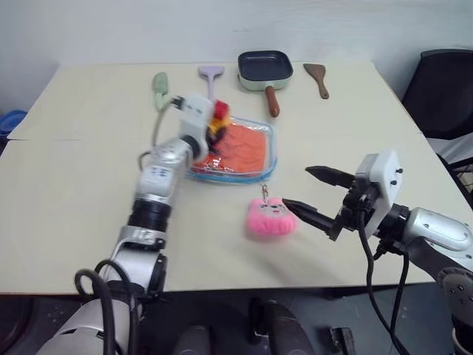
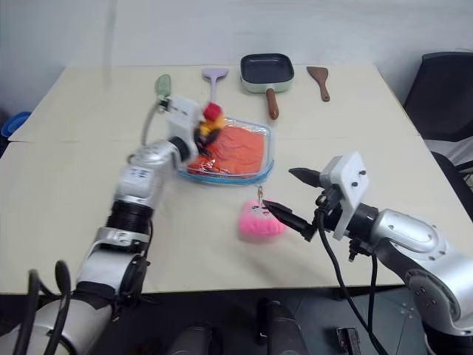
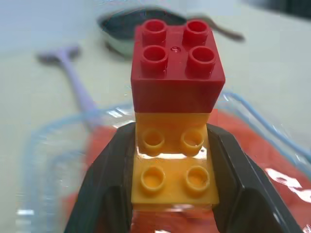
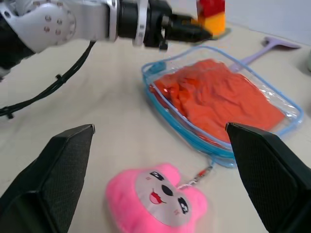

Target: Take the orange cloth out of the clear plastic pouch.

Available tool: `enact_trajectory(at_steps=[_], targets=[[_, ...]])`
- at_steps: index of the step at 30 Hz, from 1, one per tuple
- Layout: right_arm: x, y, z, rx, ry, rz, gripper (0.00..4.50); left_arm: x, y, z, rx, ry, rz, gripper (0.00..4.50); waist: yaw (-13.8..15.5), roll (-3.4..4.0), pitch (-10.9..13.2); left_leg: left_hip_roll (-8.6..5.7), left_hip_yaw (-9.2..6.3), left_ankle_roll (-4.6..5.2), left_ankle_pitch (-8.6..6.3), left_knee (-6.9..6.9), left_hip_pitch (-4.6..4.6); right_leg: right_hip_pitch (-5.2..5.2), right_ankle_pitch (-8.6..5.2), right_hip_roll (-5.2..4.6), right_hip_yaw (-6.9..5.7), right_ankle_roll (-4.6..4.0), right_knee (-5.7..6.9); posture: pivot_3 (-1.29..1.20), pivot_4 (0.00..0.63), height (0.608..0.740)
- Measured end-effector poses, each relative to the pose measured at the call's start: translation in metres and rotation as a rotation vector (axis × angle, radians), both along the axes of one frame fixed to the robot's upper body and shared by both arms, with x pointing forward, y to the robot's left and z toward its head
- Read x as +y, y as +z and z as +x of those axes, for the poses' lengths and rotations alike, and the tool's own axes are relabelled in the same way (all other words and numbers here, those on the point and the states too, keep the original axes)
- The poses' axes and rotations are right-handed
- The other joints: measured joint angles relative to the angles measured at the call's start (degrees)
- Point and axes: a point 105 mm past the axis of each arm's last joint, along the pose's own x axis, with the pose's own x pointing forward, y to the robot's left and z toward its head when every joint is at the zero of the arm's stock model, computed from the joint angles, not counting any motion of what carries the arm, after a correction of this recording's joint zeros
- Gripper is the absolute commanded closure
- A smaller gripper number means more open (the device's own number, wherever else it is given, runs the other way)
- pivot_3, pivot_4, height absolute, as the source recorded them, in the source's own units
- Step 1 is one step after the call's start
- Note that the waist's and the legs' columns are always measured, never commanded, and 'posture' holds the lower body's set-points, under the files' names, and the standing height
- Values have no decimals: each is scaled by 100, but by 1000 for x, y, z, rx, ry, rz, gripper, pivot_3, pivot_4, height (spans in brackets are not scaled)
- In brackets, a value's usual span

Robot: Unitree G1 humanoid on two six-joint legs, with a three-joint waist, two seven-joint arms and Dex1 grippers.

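Observation:
The orange cloth [image 1: 245, 148] lies rumpled inside the clear plastic pouch [image 1: 260, 175], which rests flat mid-table with its light-blue edging showing. Above the pouch's left end my left gripper [image 3: 171, 138] is shut on a small stack of toy bricks [image 1: 219, 118], its fingers clamping the yellow brick [image 3: 172, 170] with a red brick [image 3: 176, 68] on top. Nearer the front right, my right gripper [image 1: 297, 187] stands wide open with nothing between its fingers, pointing toward the pouch [image 4: 194, 141] and the cloth [image 4: 214, 97] from beside a pink plush toy.
The pink plush toy [image 1: 270, 218] with a keychain lies just in front of the pouch. At the table's far side sit a small pan [image 1: 264, 69], a wooden spatula [image 1: 318, 78], a purple spatula [image 1: 211, 75] and a green spoon [image 1: 160, 88]. A black chair [image 1: 443, 89] stands at the right.

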Motion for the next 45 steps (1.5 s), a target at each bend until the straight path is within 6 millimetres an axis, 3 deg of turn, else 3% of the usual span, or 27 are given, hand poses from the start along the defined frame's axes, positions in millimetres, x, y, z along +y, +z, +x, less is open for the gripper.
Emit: enact_trajectory(at_steps=[2, 4, 7, 10, 13, 18, 23, 28, 32, 34, 37, 41, 43, 45], targets=[[5, -2, 0, 16, 47, -5, 0, 40, -3, -9, 10, 107, 24, 2948, -26, 1, -1, -1, 6, 0, 0, 0, 2, 2, 0, -1, 4, 0, 1, 0, 150, 740], [13, -4, -1, 37, 127, -13, 0, 113, -37, -30, 117, 311, 79, 2948, -135, 1, -1, 3, 7, -5, -3, -11, 3, 2, -5, 5, 12, -7, 5, 0, 150, 740], [15, -8, 1, 70, 167, -17, 0, 183, -80, -65, 260, 528, 97, 2948, -136, -11, 6, 8, -15, -5, -2, -3, 2, -11, -6, 3, -9, -11, 5, 0, 150, 740], [20, -9, 2, 77, 212, -26, 0, 223, -98, -95, 319, 658, 80, 2948, 8, -25, 3, 1, -23, 4, -7, 2, -4, -8, -5, -14, -16, -10, -4, 0, 150, 740], [23, -9, 3, 82, 246, -29, 0, 237, -106, -115, 335, 696, 88, 2948, 128, -26, 2, -7, -23, 19, -14, 2, -8, -8, -3, -28, -19, -5, -10, 0, 150, 740], [26, -13, 6, 95, 269, -36, 0, 237, -126, -134, 388, 685, 88, 1369, 119, -33, 1, -10, -25, 27, -15, 2, -18, -8, 1, -36, -26, 2, -19, 0, 150, 740], [24, -14, 9, 105, 264, -31, 0, 244, -101, -145, 290, 683, 6, 32, 95, -34, 1, -8, -23, 24, -15, 2, -11, -8, 0, -35, -23, 0, -22, 0, 150, 740], [22, -18, 8, 122, 263, -28, 0, 227, -43, -147, 82, 473, -81, 32, 99, -37, 2, -8, -24, 21, -14, 2, -10, -8, -1, -34, -25, -2, -25, 0, 150, 740], [22, -19, 8, 126, 261, -27, 0, 174, 11, -150, -36, 140, 24, 32, 100, -32, 2, -12, -21, 21, -14, 1, -10, -7, -1, -36, -20, -1, -25, 0, 150, 740], [21, -19, 9, 127, 256, -26, 0, 143, 4, -148, 15, -15, 156, 32, 100, -22, 2, -14, -20, 21, -15, 1, -9, -7, -1, -35, -19, -1, -30, 0, 150, 740], [18, -19, 10, 125, 235, -20, 0, 108, -30, -139, 125, -208, 391, 32, 100, -17, 5, -9, -16, 15, -13, 1, -7, -7, -2, -20, -14, -4, -30, 0, 150, 740], [12, -19, 10, 118, 198, -16, 0, 94, -58, -111, 112, -326, 837, 32, 116, -15, 6, -1, -11, 11, -13, -6, -14, -6, -4, -5, -8, -16, -26, 0, 150, 740], [12, -18, 9, 112, 188, -18, 0, 93, -60, -96, 62, -335, 972, 32, 106, -15, 7, 2, -10, 14, -14, -8, -27, -9, -4, -4, -9, -15, -29, 0, 150, 740], [10, -17, 9, 99, 156, -15, 0, 78, -55, -72, -39, -346, 1020, 32, 115, -15, 7, 2, -9, 19, -16, -8, -35, -9, -2, -4, -14, -11, -29, 0, 150, 740]])
